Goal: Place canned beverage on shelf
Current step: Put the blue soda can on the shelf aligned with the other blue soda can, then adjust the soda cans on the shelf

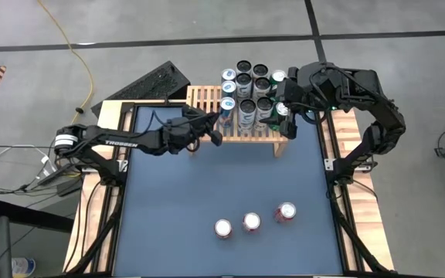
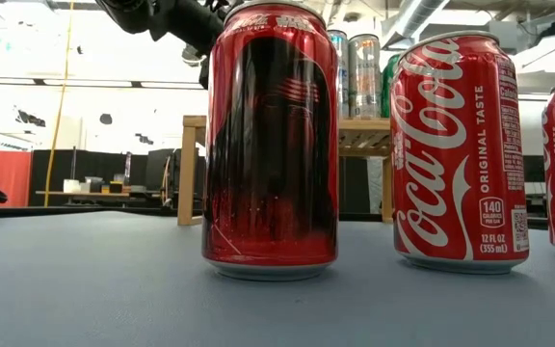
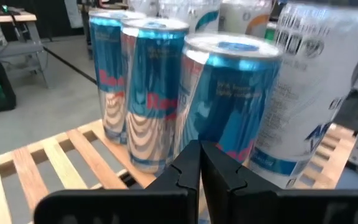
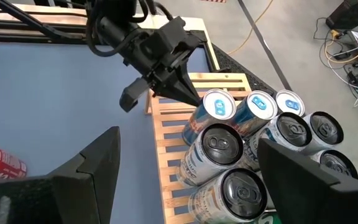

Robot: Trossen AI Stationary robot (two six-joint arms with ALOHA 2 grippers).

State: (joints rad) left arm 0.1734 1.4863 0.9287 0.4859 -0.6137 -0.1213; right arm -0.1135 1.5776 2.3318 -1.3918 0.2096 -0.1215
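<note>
The light-wood slatted shelf [image 1: 202, 99] stands at the table's far edge and carries several upright cans: blue-and-silver ones [image 1: 228, 91], dark-topped ones [image 1: 244, 81] and green ones [image 1: 279, 77]. My left gripper [image 1: 216, 127] is shut, with its tips at the nearest blue-and-silver can [image 3: 229, 106]. My right gripper [image 4: 191, 180] is open and empty above the cans at the shelf's right end [image 1: 284, 104]. Three red cans [image 1: 251, 222] stand on the blue mat near the front, and they also show in the low view [image 2: 271, 145]. My left gripper has its shut fingertips [image 4: 194, 98] against the side of the nearest blue-and-silver can, about halfway down. The fingers come level from the table's left-near side. The can stands on the shelf's slats [image 3: 61, 162] beside the other blue cans.
A black slab [image 1: 149, 81] lies behind the shelf's left end. The shelf's left slats [image 4: 166, 124] are bare. The blue mat [image 1: 176, 201] lies between the shelf and the three red cans. Wooden rails [image 1: 103, 193] run along both table sides.
</note>
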